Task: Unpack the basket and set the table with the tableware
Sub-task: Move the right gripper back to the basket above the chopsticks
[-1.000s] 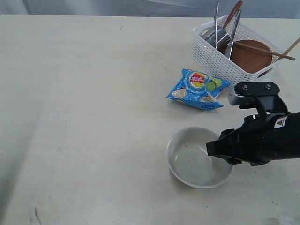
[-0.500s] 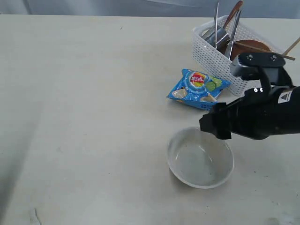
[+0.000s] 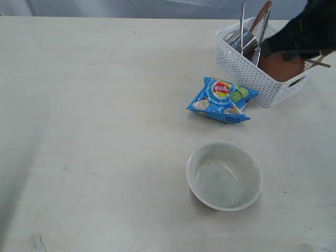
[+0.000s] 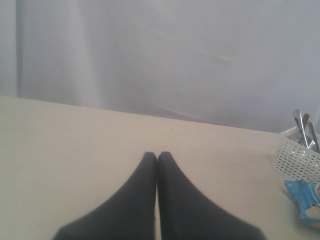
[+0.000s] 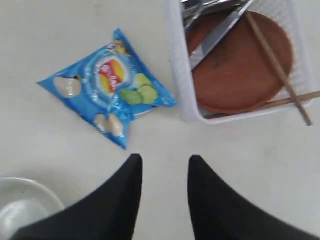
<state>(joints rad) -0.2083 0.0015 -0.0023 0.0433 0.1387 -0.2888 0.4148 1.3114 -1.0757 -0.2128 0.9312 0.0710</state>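
Table (image 3: 94,131): pale cream, faint grain, carrying everything below.
Bowl (image 3: 224,176): white, upright and empty, standing alone on the table, near the snack bag and well apart from the basket.
Basket (image 3: 239,65): white lattice, at the far right of the exterior view, with tableware inside.
Plate (image 5: 240,62): reddish-brown, lying flat on the basket floor.
Chopsticks (image 5: 274,64): wooden, resting across the plate, their ends poking over the basket rim.
Steel cutlery (image 3: 261,37): leaning upright at the basket's left end beside the steel cup (image 3: 242,43) and the spoon handle (image 3: 261,16).
Snack bag (image 3: 222,100): blue, flat on the table between bowl and basket — just beside the basket wall; I cannot tell whether they touch.
Left gripper (image 4: 157,156): fingers pressed together with nothing between them, over bare table.
Right gripper (image 5: 164,161): fingers parted and empty, above the table beside the basket and snack bag.
Right arm (image 3: 307,29): a dark blur over the basket in the exterior view.
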